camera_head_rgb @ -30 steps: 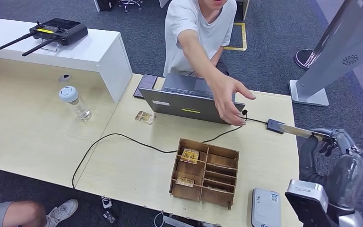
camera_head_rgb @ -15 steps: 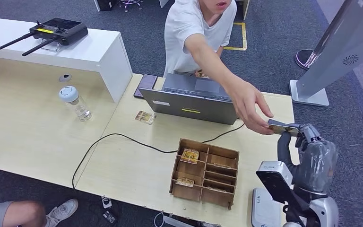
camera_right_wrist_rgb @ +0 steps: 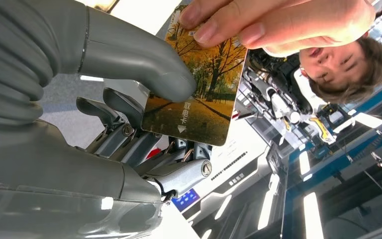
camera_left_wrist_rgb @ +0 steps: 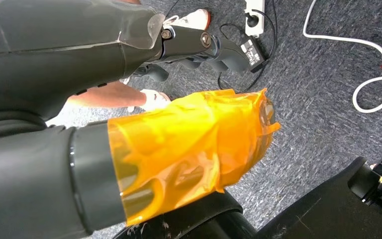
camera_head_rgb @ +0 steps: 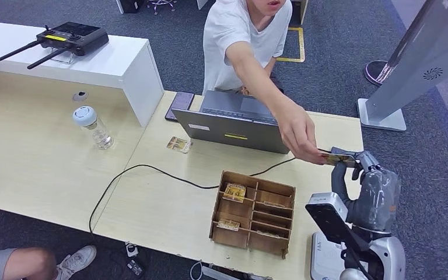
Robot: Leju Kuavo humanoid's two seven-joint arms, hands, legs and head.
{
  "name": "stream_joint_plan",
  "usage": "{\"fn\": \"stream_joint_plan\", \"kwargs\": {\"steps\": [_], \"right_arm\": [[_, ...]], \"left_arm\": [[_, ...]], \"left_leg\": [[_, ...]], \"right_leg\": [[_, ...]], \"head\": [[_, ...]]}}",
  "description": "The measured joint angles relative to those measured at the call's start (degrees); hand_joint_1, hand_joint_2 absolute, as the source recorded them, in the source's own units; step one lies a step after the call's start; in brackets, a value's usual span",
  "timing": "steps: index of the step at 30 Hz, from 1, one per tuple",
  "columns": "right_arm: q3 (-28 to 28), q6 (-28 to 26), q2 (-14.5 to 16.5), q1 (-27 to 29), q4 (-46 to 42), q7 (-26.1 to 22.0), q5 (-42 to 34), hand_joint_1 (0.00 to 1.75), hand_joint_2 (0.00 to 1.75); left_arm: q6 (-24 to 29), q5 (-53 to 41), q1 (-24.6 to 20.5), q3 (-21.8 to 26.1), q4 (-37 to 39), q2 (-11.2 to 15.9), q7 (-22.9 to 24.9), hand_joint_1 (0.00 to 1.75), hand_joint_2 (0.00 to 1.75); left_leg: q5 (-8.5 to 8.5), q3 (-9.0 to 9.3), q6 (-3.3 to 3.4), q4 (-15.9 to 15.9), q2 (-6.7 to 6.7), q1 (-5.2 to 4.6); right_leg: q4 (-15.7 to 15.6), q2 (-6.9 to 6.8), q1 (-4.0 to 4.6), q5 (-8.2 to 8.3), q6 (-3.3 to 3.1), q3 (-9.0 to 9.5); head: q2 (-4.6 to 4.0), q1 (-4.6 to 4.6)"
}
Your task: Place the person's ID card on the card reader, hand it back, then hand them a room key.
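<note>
My right hand (camera_head_rgb: 373,186) is raised over the table's right side and pinches a card printed with autumn trees (camera_head_rgb: 333,158). In the right wrist view my thumb (camera_right_wrist_rgb: 144,64) presses on the card (camera_right_wrist_rgb: 194,109) with the darker fingers behind it. A person's hand (camera_head_rgb: 300,137) reaches across the laptop, and its fingers (camera_right_wrist_rgb: 258,25) pinch the card's other end. My left hand (camera_left_wrist_rgb: 194,144) hangs over the carpet, its thumb wrapped in orange film and its fingers (camera_left_wrist_rgb: 204,45) stretched out with nothing in them. A grey-white card reader (camera_head_rgb: 325,256) lies at the table's near right corner.
A wooden divided box (camera_head_rgb: 254,213) with cards in it stands in front of the laptop (camera_head_rgb: 233,125). A loose card (camera_head_rgb: 179,144), a phone (camera_head_rgb: 180,103) and a black cable (camera_head_rgb: 151,169) lie on the table. A bottle (camera_head_rgb: 93,126) stands to the left.
My right hand has carried the card left and nearer to the person. The person's hand has come down and taken hold of the card's free end.
</note>
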Motion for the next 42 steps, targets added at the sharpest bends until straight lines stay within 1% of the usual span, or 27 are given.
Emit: {"fn": "stream_joint_plan", "kwargs": {"steps": [1, 3, 5, 7, 11, 19, 23, 27, 33, 42], "right_arm": [[0.0, 0.0, 0.0, 0.0, 0.0, 0.0, 0.0, 0.37, 1.75], [0.0, 0.0, 0.0, 0.0, 0.0, 0.0, 0.0, 0.24, 1.75], [0.1, 0.2, 0.0, -0.1, 0.1, 0.0, -0.3, 0.05, 0.87], [0.6, 1.0, 0.2, -0.2, 0.3, -0.3, -1.4, 0.00, 0.00], [1.9, 2.5, 0.3, -0.4, 0.5, -1.1, -3.1, 0.00, 0.00], [2.7, 2.4, 0.3, -0.3, 0.4, -2.3, -3.5, 0.00, 0.00], [3.0, 1.9, 0.3, 0.0, -0.3, -4.0, -4.4, 0.00, 0.00], [3.4, 1.5, 0.3, 1.0, -1.5, -5.8, -5.1, 0.00, 1.75], [4.6, 1.6, 0.3, 2.1, -2.7, -7.2, -5.7, 0.00, 1.75], [6.3, 2.7, 0.3, 2.2, -2.9, -6.3, -5.4, 0.00, 1.75]], "left_arm": [[0.0, 0.0, 0.0, 0.0, 0.0, 0.0, 0.0, 0.00, 0.00], [0.0, 0.0, 0.0, 0.0, 0.0, 0.0, 0.0, 0.00, 0.00], [0.0, 0.0, 0.0, 0.0, 0.0, 0.0, 0.0, 0.00, 0.00], [0.0, 0.1, 0.0, 0.0, 0.0, 0.0, 0.0, 0.00, 0.00], [0.1, 0.3, 0.0, 0.0, 0.0, 0.0, 0.1, 0.00, 0.00], [0.3, 0.4, 0.1, 0.0, 0.0, 0.0, 0.1, 0.00, 0.00], [0.4, 0.6, 0.1, 0.0, 0.0, 0.0, 0.1, 0.00, 0.00], [0.5, 0.8, 0.2, 0.0, 0.0, 0.0, 0.1, 0.00, 0.00], [0.3, 0.9, 0.1, 0.0, 0.0, 0.0, 0.4, 0.00, 0.00], [-0.2, 1.0, -0.2, 0.0, 0.0, 0.0, 0.8, 0.00, 0.00]], "left_leg": [[0.00, 0.00, 0.00, 0.0, 0.00, 0.00], [0.00, 0.00, 0.00, 0.0, 0.00, 0.00], [0.00, 0.00, 0.00, 0.0, 0.00, 0.00], [0.00, 0.00, 0.00, 0.0, 0.00, 0.00], [0.00, 0.00, 0.00, 0.0, 0.00, 0.00], [0.00, 0.01, 0.00, 0.0, 0.01, 0.00], [0.00, 0.01, 0.00, 0.0, 0.01, 0.00], [0.00, 0.01, 0.00, 0.0, 0.01, 0.00], [0.00, 0.01, 0.00, 0.0, 0.01, 0.00], [0.00, 0.02, 0.00, 0.0, 0.02, 0.00]], "right_leg": [[0.0, 0.00, 0.00, 0.00, 0.00, 0.00], [0.0, 0.00, 0.00, 0.00, 0.00, 0.00], [0.0, 0.00, 0.00, 0.00, 0.00, 0.00], [0.0, 0.00, 0.00, 0.00, 0.00, 0.00], [0.0, 0.00, 0.00, 0.00, 0.00, 0.00], [0.0, 0.01, 0.00, 0.00, 0.00, 0.00], [0.0, 0.00, 0.00, 0.00, 0.00, 0.00], [0.0, 0.01, 0.00, 0.00, 0.00, -0.01], [0.0, 0.01, 0.00, 0.00, 0.00, -0.01], [0.0, 0.02, 0.00, 0.00, 0.00, -0.01]], "head": [[0.00, 0.00], [0.00, 0.00], [0.00, 0.00], [0.00, 0.00], [0.00, -0.01], [0.00, 0.00], [0.00, 0.00], [0.00, -0.01], [0.00, -0.01], [0.00, 0.00]]}}
